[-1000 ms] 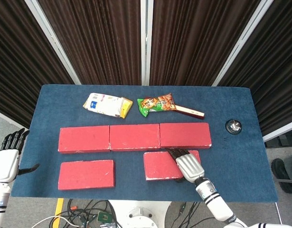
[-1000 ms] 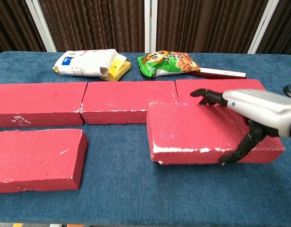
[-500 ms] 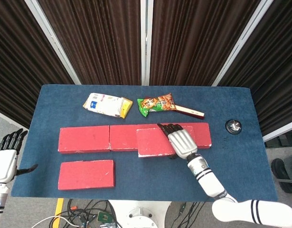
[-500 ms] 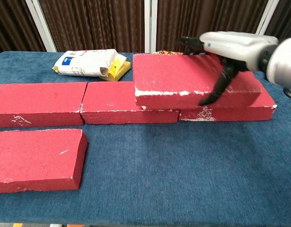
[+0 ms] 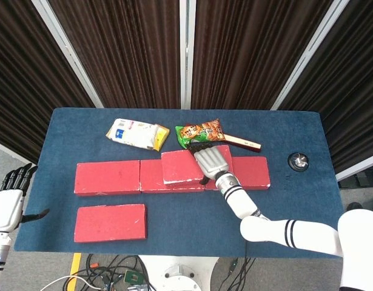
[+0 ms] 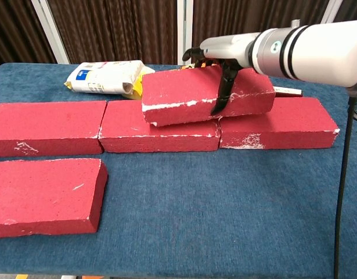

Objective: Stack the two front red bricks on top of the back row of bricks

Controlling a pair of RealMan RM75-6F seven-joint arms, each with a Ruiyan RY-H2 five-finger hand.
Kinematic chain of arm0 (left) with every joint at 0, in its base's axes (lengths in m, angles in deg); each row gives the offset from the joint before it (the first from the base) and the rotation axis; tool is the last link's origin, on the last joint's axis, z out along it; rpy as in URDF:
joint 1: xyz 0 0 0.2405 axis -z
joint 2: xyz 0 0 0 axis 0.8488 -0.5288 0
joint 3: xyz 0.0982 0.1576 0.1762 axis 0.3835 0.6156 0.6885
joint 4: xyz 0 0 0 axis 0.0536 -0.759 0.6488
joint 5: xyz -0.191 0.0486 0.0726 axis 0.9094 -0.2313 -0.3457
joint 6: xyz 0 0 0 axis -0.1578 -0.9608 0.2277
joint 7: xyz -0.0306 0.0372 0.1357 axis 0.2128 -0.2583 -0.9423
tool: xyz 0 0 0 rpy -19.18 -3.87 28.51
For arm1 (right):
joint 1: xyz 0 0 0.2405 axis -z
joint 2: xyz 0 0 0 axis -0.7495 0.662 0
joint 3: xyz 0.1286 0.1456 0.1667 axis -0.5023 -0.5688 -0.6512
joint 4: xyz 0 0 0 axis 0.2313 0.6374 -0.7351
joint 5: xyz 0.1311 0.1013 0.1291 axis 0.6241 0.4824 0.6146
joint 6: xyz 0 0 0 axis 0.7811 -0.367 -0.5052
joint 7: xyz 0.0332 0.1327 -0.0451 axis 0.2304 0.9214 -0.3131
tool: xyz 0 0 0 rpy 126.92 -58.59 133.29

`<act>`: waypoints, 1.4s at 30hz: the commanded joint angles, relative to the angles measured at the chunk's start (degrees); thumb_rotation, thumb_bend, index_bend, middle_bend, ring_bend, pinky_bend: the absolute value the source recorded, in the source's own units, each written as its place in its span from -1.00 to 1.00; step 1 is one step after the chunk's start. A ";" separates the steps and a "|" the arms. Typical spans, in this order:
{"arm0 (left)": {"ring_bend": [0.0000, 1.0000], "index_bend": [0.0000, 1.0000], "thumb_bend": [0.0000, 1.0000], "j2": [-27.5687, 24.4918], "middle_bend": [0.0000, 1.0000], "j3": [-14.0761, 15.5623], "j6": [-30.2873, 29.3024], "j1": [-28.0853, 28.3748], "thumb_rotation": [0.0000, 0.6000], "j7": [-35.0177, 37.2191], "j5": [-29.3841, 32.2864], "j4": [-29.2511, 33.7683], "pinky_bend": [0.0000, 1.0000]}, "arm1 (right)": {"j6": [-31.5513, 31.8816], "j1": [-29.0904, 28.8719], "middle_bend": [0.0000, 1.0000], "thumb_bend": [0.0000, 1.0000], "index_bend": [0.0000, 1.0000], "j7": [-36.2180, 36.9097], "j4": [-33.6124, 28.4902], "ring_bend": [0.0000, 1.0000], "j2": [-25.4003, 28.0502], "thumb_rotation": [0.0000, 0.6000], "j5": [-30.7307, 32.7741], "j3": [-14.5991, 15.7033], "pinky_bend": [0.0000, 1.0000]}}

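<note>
Right hand [image 6: 220,64] holds red brick [image 6: 195,99] over back row [image 6: 155,128]

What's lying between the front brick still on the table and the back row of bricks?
Nothing: in the chest view only bare blue cloth separates the front brick from the back row.

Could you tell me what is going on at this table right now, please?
The right hand grips a red brick and holds it, slightly tilted, over the middle and right bricks of the back row. The other front brick lies untouched near the table's front edge. The left hand hangs off the table's left side, holding nothing.
</note>
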 commanded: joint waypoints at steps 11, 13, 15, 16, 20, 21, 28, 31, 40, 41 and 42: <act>-1.00 -1.00 -1.00 -0.07 -1.00 0.11 -0.08 -0.10 1.00 0.29 0.00 -0.43 -1.00 | 4.01 0.84 -0.65 -0.86 -1.00 6.98 -1.19 -0.78 -0.85 1.00 -2.50 2.74 -0.69; -1.00 -1.00 -1.00 0.07 -1.00 0.13 -0.10 -0.07 1.00 0.01 -0.04 -0.36 -1.00 | 4.15 0.72 -0.66 -0.87 -1.00 7.35 -1.36 -0.78 -0.93 1.00 -2.52 3.08 -0.69; -1.00 -1.00 -1.00 0.08 -1.00 0.15 -0.10 -0.07 1.00 0.05 -0.07 -0.27 -1.00 | 3.98 0.45 -0.67 -0.87 -1.00 7.47 -1.27 -0.78 -1.00 1.00 -2.35 3.39 -0.69; -1.00 -1.00 -1.00 0.05 -1.00 0.15 -0.10 -0.08 1.00 0.07 -0.06 -0.26 -1.00 | 3.98 0.31 -0.67 -0.86 -1.00 7.53 -1.20 -0.78 -1.06 1.00 -2.26 3.50 -0.69; -1.00 -1.00 -1.00 -0.08 -1.00 0.14 -0.04 -0.11 1.00 0.32 0.08 -0.29 -1.00 | 4.45 -0.12 -0.67 -0.86 -1.00 7.77 -0.99 -0.78 -1.42 1.00 -1.95 4.00 -0.69; -1.00 -1.00 -1.00 -0.10 -1.00 0.15 -0.02 -0.10 1.00 0.39 0.07 -0.32 -1.00 | 4.43 -0.18 -0.67 -0.86 -1.00 7.89 -0.93 -0.78 -1.47 1.00 -1.88 4.12 -0.69; -1.00 -1.00 -1.00 0.07 -1.00 0.17 0.08 -0.08 1.00 0.13 0.22 -0.26 -1.00 | 5.35 -0.59 -0.67 -0.87 -1.00 8.22 -0.22 -0.78 -2.19 1.00 -1.09 4.73 -0.69; -1.00 -1.00 -1.00 0.05 -1.00 0.19 0.24 -0.01 1.00 0.03 0.26 -0.22 -1.00 | 5.69 -0.85 -0.67 -0.86 -1.00 7.99 -0.43 -0.79 -2.18 1.00 -0.65 4.98 -0.69; -1.00 -1.00 -1.00 -0.08 -1.00 0.22 0.18 -0.08 1.00 0.40 0.24 -0.31 -1.00 | 5.68 -1.54 -0.68 -0.86 -1.00 7.98 -0.18 -0.80 -2.34 1.00 0.03 5.21 -0.70; -1.00 -1.00 -1.00 -0.10 -1.00 0.24 0.20 -0.10 1.00 0.41 0.29 -0.33 -1.00 | 5.71 -1.64 -0.68 -0.87 -1.00 7.89 -0.06 -0.80 -2.43 1.00 0.09 5.32 -0.69; -1.00 -1.00 -1.00 -0.05 -1.00 0.24 0.20 -0.13 1.00 0.43 0.33 -0.39 -1.00 | 5.80 -1.70 -0.68 -0.86 -1.00 7.85 0.03 -0.80 -2.53 1.00 0.13 5.38 -0.69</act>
